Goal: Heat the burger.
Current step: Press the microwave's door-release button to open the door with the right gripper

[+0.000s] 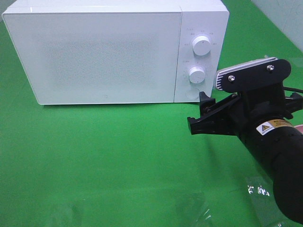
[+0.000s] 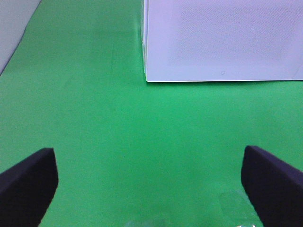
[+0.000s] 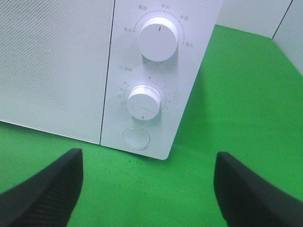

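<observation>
The burger is out of view in every frame. A white microwave [image 1: 104,52] stands at the back of the green cloth with its door shut. My right gripper [image 1: 198,112] hovers just in front of the control panel, higher than the round button [image 1: 192,93]. It is open, and in the right wrist view its fingers [image 3: 42,194] spread wide around nothing, facing the lower knob [image 3: 144,101] and the button [image 3: 136,138]. My left gripper [image 2: 150,189] is open and empty over bare cloth, facing the microwave's left front corner [image 2: 147,78]. It does not show in the exterior high view.
An upper knob [image 1: 202,46] and a lower knob [image 1: 197,74] sit on the panel right of the door. A sliver of pink [image 1: 299,126] shows at the right edge behind the arm. A shiny clear patch [image 1: 258,189] lies on the cloth near the front.
</observation>
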{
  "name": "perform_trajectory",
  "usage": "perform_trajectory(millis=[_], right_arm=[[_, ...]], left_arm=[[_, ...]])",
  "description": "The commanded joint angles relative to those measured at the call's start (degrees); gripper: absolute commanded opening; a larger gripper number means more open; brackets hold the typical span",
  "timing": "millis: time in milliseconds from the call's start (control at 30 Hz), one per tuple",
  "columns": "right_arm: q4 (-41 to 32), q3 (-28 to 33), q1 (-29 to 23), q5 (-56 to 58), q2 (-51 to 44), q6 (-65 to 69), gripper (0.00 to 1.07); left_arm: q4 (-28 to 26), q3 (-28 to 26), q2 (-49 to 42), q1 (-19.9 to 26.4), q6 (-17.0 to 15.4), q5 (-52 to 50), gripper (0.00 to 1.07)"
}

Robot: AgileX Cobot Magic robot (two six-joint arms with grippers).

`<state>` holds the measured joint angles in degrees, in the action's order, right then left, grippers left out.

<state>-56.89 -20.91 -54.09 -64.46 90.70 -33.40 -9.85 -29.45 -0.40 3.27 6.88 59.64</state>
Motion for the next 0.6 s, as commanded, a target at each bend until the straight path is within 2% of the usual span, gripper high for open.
perform_trajectory(millis=[33,433,533,567,600], right_arm=[[1.0,-1.0,-0.1,-0.6,1.4,1.2,0.72],[1.9,-2.3,-0.1,-1.8,5.6,14.3,0.72],[1.9,-2.3,-0.1,-1.6,5.6,26.9,0.70],[1.9,-2.3,-0.1,-1.6,5.6,26.9,0.70],[1.9,-2.3,-0.1,-1.4,5.6,34.0,0.68]], left_arm=[[-0.5,0.3,-1.0,0.1,0.0,-0.3,0.98],[-0.5,0.3,-1.0,0.1,0.0,-0.3,0.98],[-0.5,0.3,-1.0,0.1,0.0,-0.3,0.98],[-0.5,0.3,-1.0,0.1,0.0,-0.3,0.98],[-0.5,0.3,-1.0,0.1,0.0,-0.3,0.98]])
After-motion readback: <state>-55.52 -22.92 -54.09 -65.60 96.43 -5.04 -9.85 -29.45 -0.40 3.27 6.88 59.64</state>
